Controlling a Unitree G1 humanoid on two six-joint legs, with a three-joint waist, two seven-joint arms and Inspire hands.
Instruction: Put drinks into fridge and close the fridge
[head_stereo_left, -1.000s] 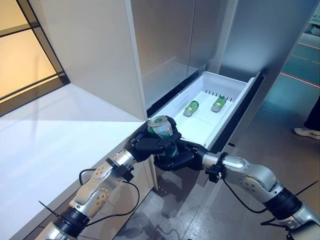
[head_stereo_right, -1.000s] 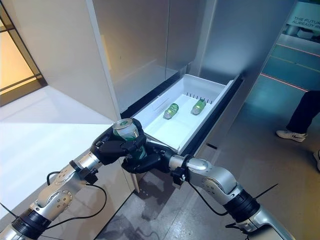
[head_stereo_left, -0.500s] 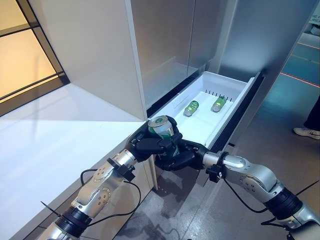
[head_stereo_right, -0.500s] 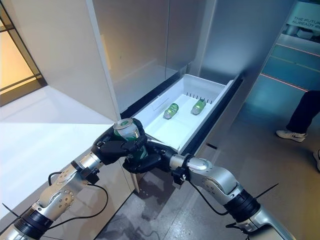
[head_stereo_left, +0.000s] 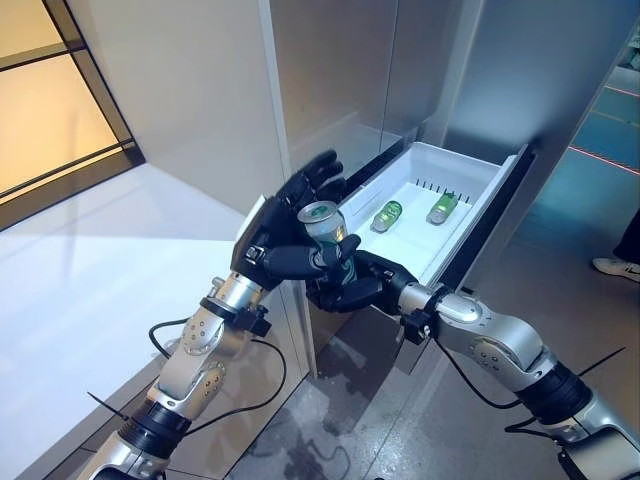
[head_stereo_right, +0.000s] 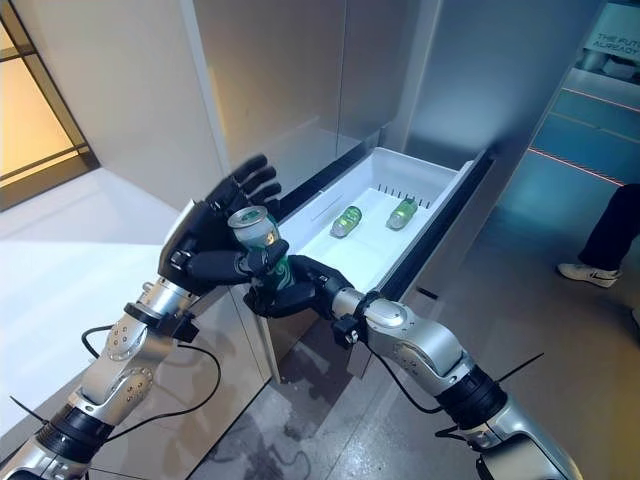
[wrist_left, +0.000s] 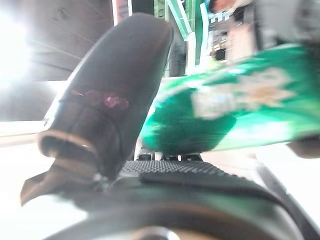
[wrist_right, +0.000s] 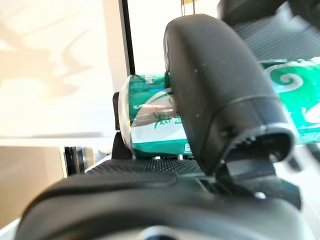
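Between both hands, perhaps: green can (head_stereo_left: 325, 232)

A white plastic fridge drawer (head_stereo_left: 480, 190) is standing pulled out from the tall grey fridge (head_stereo_left: 330, 80), and two green drink cans (head_stereo_left: 386, 215) (head_stereo_left: 439, 208) are lying side by side in its far half. A third green can (head_stereo_left: 325, 228) is sitting upright before the drawer's near end, between the left hand (head_stereo_left: 285, 225) on its left and the right hand (head_stereo_left: 350, 285) below it. A pale counter (head_stereo_left: 110, 260) is lying to the left.
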